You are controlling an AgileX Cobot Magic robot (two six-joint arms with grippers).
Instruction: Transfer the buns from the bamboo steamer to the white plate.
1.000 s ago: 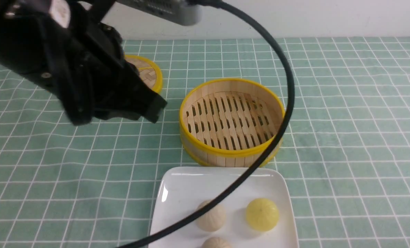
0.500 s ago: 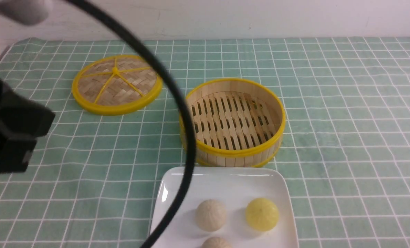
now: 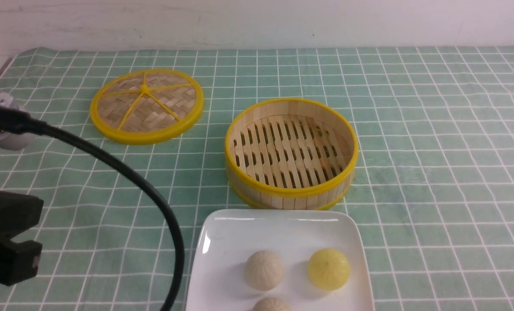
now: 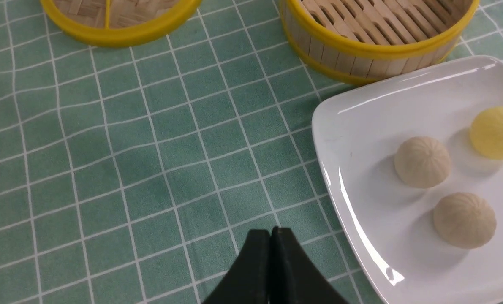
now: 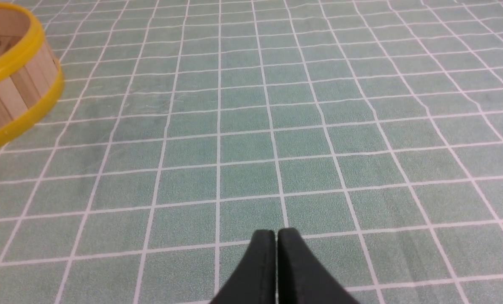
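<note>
Green checked cloth [image 3: 433,151] underneath. Steamer [image 3: 291,196] empty, just behind plate [image 3: 222,242]; lid [image 3: 146,107] lies flat behind-left of steamer. Black cable [image 3: 123,170] arcs left of plate. Plate holds yellow bun [image 3: 329,268], cream bun [image 3: 264,269], beige bun [image 3: 270,305]. Left gripper [image 4: 270,231] and right gripper [image 5: 275,233] clenched, holding nothing.

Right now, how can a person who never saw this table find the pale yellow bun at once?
Start at the bamboo steamer in the middle of the green checked cloth; the white plate lies just in front of it, on the robot's side. Three round buns sit on the plate, and the pale yellow bun is the one toward the robot's right. Its neighbours are beige; it alone is glossy yellow.
</note>
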